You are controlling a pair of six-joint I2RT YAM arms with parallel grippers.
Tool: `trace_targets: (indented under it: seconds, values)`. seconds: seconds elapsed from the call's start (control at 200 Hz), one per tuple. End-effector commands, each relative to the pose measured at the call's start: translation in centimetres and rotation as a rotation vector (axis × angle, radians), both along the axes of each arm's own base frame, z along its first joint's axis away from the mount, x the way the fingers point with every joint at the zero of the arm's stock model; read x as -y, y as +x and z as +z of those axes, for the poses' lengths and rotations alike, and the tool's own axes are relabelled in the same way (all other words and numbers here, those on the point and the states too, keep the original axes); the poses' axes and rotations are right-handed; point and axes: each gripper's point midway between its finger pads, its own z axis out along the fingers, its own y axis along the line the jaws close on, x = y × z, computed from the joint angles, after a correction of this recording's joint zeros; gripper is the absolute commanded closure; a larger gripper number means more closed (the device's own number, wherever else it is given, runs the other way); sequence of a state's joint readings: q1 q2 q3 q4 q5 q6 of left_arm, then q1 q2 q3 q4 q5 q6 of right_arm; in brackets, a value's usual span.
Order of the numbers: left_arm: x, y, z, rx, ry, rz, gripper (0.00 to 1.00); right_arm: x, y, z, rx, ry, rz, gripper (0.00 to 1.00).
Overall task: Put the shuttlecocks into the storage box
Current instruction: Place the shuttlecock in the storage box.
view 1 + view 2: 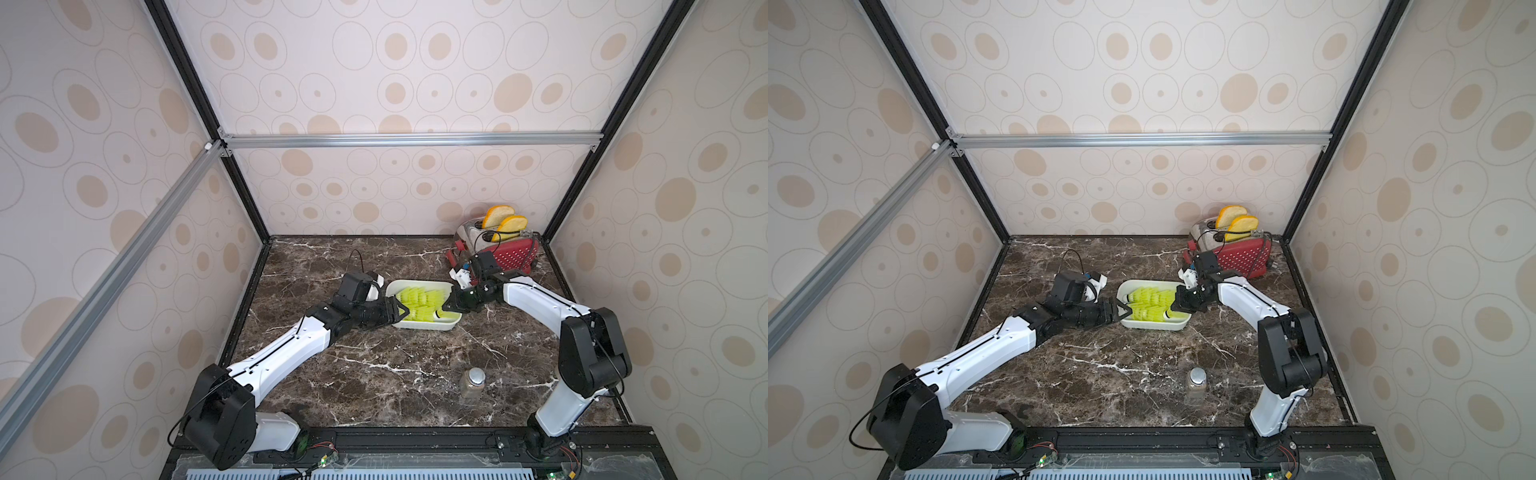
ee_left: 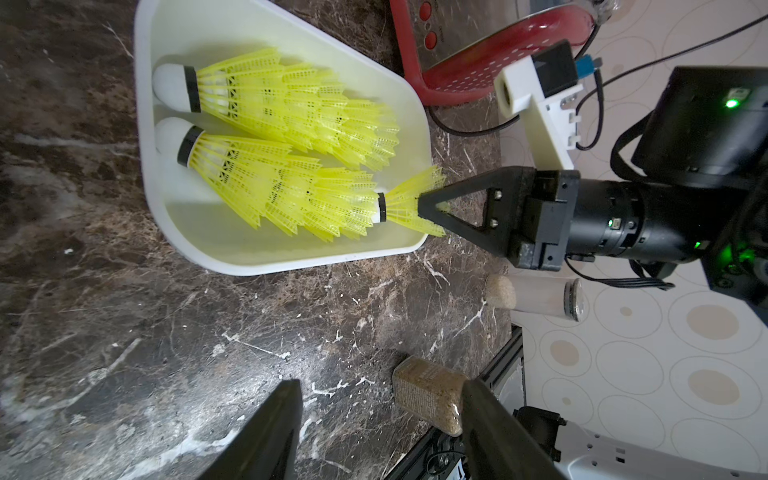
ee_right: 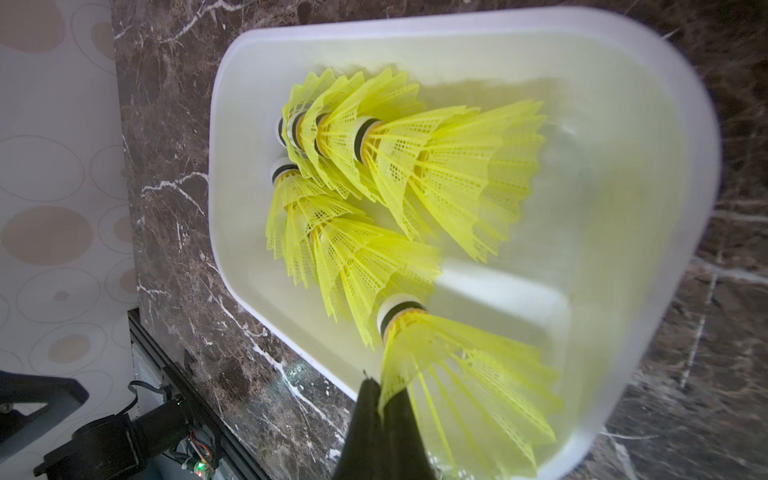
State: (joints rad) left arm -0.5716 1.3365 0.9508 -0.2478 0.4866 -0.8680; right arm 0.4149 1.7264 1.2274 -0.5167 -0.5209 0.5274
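r end effector [image 1: 445, 308], low over storage box [image 1: 424, 326], pinches shuttlecock [image 3: 465, 374]; l end effector [image 1: 403, 314] parted.

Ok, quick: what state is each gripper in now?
Left gripper: open, empty.
Right gripper: shut on a shuttlecock, by its skirt.

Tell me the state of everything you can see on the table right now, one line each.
shuttlecocks: nested in two rows, lying in the box.
box: lidless, partly filled.
held shuttlecock: pinched by its skirt, tip inside the box.
right tool: shut on the held shuttlecock.
left tool: open, empty, at the box's rim.
toaster: two bread slices sticking up.
jar: upright, lid on.
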Motion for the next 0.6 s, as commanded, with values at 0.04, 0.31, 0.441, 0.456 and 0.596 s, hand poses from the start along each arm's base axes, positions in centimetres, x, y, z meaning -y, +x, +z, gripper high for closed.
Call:
trace_targets:
  seconds: [0.04, 0.31, 0.441, 0.456, 0.596]
  values:
    - [0.4, 0.4, 1.7, 0.042, -0.021, 0.005, 0.36, -1.3, 0.1, 0.0, -0.011, 0.09, -0.021, 1.0]
    - [0.2, 0.6, 1.5, 0.051, -0.006, 0.011, 0.36, -2.3, 0.4, -0.6, -0.046, 0.195, -0.065, 1.0]
    - [0.3, 0.9, 1.8, 0.057, -0.01, 0.014, 0.36, -2.5, 0.5, -1.0, -0.059, 0.23, -0.086, 1.0]
    - [0.4, 0.9, 1.8, 0.057, -0.01, 0.015, 0.36, -2.5, 0.6, -1.0, -0.061, 0.235, -0.088, 1.0]
    - [0.3, 1.0, 2.1, 0.061, -0.011, 0.019, 0.36, -2.8, 0.8, -1.7, -0.081, 0.269, -0.114, 1.0]
